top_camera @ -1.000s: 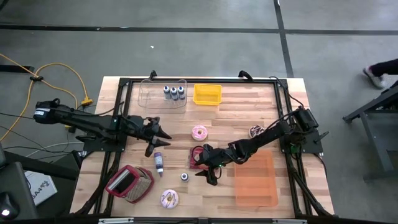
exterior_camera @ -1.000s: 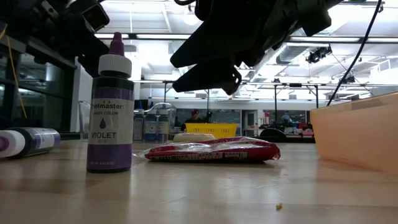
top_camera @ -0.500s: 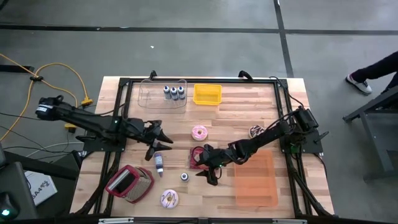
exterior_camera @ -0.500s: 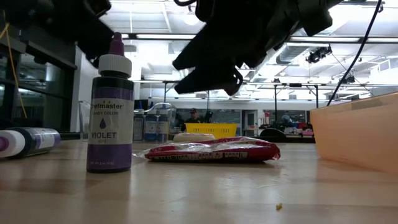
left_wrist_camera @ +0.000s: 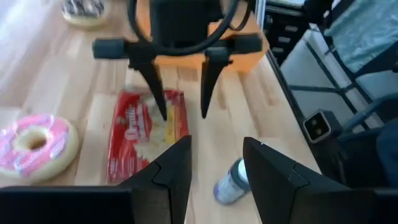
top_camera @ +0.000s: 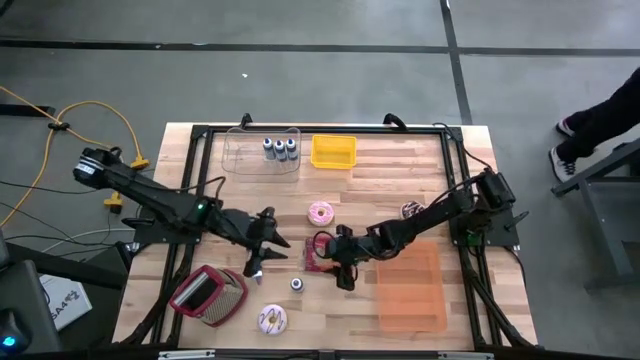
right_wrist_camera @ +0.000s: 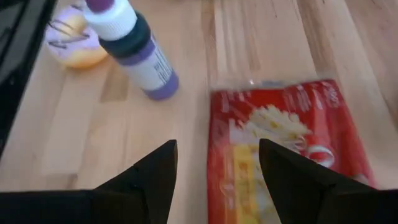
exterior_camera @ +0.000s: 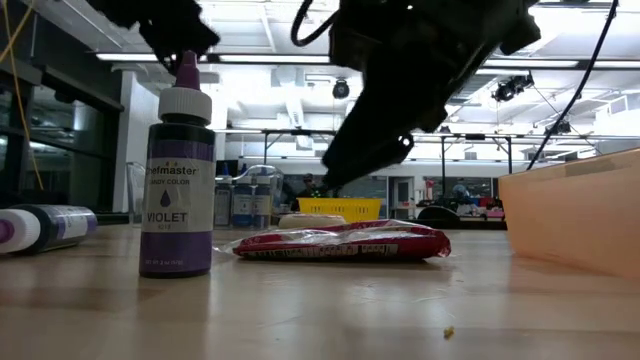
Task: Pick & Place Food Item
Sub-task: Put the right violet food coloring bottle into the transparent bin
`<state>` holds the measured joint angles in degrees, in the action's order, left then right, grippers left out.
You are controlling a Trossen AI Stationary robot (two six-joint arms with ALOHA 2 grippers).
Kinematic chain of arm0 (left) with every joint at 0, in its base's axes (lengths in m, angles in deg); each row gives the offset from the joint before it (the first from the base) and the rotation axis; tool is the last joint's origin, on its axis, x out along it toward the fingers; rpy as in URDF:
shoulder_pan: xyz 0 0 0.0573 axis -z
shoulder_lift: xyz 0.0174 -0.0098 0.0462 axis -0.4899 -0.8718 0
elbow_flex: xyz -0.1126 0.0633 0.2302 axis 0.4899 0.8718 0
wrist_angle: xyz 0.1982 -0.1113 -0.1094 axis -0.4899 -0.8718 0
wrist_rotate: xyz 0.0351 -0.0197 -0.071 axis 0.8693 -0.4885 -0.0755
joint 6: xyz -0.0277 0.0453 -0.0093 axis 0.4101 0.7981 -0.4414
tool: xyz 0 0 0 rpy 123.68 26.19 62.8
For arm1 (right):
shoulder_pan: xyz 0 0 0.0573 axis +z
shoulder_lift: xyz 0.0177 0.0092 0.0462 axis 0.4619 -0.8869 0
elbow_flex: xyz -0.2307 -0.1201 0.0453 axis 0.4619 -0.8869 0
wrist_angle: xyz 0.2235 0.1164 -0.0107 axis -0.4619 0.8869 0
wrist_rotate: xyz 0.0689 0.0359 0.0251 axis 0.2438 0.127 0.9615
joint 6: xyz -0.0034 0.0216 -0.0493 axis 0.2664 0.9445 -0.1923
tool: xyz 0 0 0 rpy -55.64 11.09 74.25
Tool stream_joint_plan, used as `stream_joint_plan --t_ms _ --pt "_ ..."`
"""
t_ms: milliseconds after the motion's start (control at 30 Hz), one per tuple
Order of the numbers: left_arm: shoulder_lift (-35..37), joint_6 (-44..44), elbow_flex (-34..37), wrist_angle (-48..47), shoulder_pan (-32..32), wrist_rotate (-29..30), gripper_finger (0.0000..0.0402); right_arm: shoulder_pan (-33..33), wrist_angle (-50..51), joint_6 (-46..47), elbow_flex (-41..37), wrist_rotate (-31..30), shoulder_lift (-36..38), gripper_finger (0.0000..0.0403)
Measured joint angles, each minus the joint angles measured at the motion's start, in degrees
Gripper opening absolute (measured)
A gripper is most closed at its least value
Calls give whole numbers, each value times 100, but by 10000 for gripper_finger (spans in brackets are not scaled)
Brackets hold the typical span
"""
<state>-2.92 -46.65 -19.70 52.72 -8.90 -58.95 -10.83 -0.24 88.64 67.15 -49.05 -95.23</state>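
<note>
The food item, a red snack packet (top_camera: 316, 260), lies flat on the wooden table, also seen in the low view (exterior_camera: 340, 242) and the right wrist view (right_wrist_camera: 280, 143). My right gripper (top_camera: 334, 264) hangs open just above it, slanting down; one fingertip (left_wrist_camera: 163, 112) stands over the packet and the other (left_wrist_camera: 204, 112) beside its edge, both clear of it in the low view. My left gripper (top_camera: 268, 243) is open with nothing in it, left of the packet and above a purple bottle lying on its side (top_camera: 255, 264).
A violet colouring bottle (exterior_camera: 178, 190) stands near the packet, also in the right wrist view (right_wrist_camera: 140, 53). A pink donut (top_camera: 321, 213) lies behind it and an orange tray (top_camera: 412, 292) to its right. A yellow basket (top_camera: 333, 151) and a clear bin (top_camera: 260, 152) sit at the far edge.
My left gripper has risen and swung toward the table's right and near edges, closing in on the packet. My right gripper has tipped its fingers further down over the packet while staying nearly in place. The packet has not moved.
</note>
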Motion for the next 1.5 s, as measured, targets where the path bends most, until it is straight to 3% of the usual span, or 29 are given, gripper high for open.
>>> stream_joint_plan --t_ms 167,367,767,1167,1500 --pt "85 -351 -128 -161 347 632 138 -106 851 -215 -3 -354 530 213" --pt "-201 -611 -898 -1449 209 636 138 -320 1870 -341 -5 -926 1238 213" --pt "-1040 -615 -1449 -1842 -78 -37 138 -853 3859 45 -3 -1651 1887 213" --pt "-1596 -624 -2123 -2304 339 -161 138 -1467 4023 -168 -2 -1628 1881 213" --pt "-1683 -648 -2142 -2410 513 -142 138 -1819 4044 -221 -4 -1637 1881 213"
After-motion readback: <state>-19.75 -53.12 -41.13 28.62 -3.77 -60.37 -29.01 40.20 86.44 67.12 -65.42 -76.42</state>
